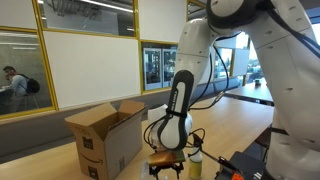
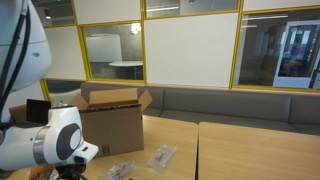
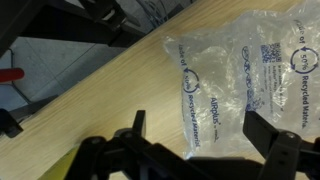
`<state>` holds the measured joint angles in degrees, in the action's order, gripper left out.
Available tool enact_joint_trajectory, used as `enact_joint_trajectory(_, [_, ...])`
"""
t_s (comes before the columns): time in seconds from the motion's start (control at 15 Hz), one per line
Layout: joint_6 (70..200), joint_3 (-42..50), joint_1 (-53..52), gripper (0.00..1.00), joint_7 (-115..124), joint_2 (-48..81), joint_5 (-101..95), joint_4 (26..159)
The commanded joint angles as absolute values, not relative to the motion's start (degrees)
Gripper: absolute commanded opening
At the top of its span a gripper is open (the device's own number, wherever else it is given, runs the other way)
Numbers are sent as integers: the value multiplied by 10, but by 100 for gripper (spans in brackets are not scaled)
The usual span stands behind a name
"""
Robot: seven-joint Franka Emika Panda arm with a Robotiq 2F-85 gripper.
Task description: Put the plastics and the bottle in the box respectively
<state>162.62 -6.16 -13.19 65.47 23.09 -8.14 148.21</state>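
Clear crinkly plastics [image 3: 240, 75] lie flat on the wooden desk [image 3: 90, 110] right under my gripper [image 3: 195, 135], jaws wide apart, nothing held. Looks like pickup number one: I need to drop down, pinch a piece, then haul it over to the box [image 1: 105, 138].

In an exterior view, the box [image 1: 105, 138] stood upright on the table [image 1: 235, 122], near the edge facing the glass wall [image 1: 20, 65]. Its top flaps were open and a dark mark showed on its near side. The arm [image 1: 180, 98] reached down mid-table. The gripper [image 1: 166, 166] hung low over the surface; jaw spacing was hard to resolve, possibly spread. The bottle [image 1: 195, 164] stood upright just beside the gripper, toward the near edge and apart from the box.
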Motion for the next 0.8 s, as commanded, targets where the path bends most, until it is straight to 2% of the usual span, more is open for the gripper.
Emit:
enact_joint_trajectory(0.0, [1667, -62, -143, 100, 617, 282, -19, 1449])
enact_joint_trajectory(0.73, [1722, -76, -173, 100, 567, 337, 84, 1434])
